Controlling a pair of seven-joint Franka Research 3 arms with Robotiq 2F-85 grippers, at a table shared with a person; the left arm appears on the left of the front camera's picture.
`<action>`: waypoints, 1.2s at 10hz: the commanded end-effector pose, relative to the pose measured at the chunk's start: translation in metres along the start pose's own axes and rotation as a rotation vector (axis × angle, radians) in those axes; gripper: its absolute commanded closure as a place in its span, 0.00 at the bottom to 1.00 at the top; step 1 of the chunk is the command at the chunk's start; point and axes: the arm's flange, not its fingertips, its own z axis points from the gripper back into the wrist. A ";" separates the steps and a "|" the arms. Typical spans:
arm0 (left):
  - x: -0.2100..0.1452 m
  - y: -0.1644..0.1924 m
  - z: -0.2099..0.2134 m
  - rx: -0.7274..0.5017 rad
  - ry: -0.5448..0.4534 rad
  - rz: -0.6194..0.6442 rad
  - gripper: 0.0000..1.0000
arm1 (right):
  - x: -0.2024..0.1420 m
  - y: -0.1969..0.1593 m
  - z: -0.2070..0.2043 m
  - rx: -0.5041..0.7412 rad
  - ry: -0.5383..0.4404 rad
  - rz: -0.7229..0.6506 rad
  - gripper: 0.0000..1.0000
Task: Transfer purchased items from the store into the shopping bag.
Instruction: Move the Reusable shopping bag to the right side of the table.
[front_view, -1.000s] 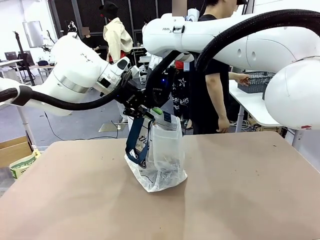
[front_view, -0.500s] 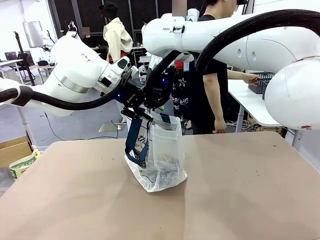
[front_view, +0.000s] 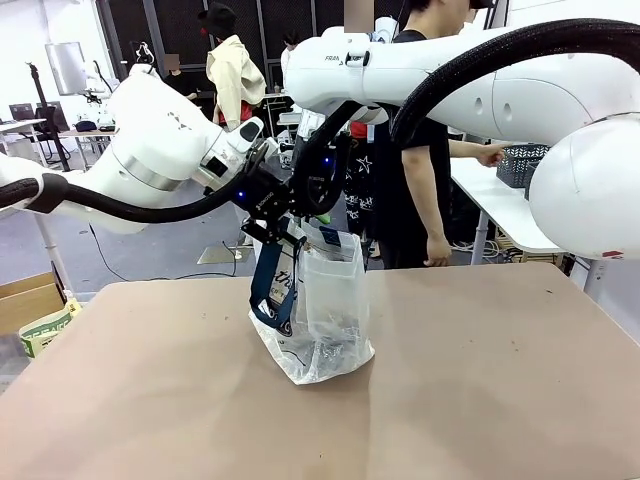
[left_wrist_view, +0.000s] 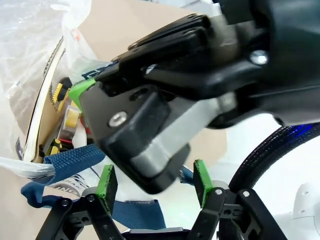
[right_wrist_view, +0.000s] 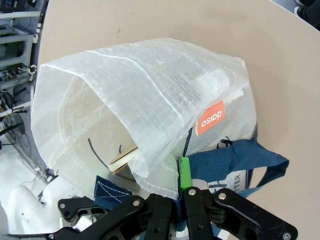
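shopping bag (front_view: 330, 300) stands mid worktop (front_view: 500, 380), well apart from the grey basket (front_view: 525, 160) on a far table, where a person's hand (front_view: 490, 155) rests at its rim. thin translucent plastic, looks light, soft and floppy, probably slumps if let go. best taken at the rim or navy strap (right_wrist_view: 235, 160), not the slick side wall. right hand (right_wrist_view: 182, 175) is clamped on the bag's rim beside the strap. left hand (left_wrist_view: 153, 181) has fingers apart, close to the right hand, gripping nothing. flat brown box (left_wrist_view: 47, 112) and yellow packet (left_wrist_view: 73, 118) lie inside the bag.
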 end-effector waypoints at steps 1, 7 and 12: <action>0.001 -0.003 -0.011 0.055 0.000 0.029 0.21 | 0.000 -0.001 -0.001 -0.018 0.004 -0.015 1.00; 0.004 -0.006 -0.024 0.072 -0.001 0.052 0.21 | -0.001 -0.002 -0.002 -0.009 0.009 -0.011 1.00; -0.002 -0.009 -0.018 0.130 0.009 -0.018 1.00 | -0.003 -0.003 -0.001 -0.006 0.017 -0.003 1.00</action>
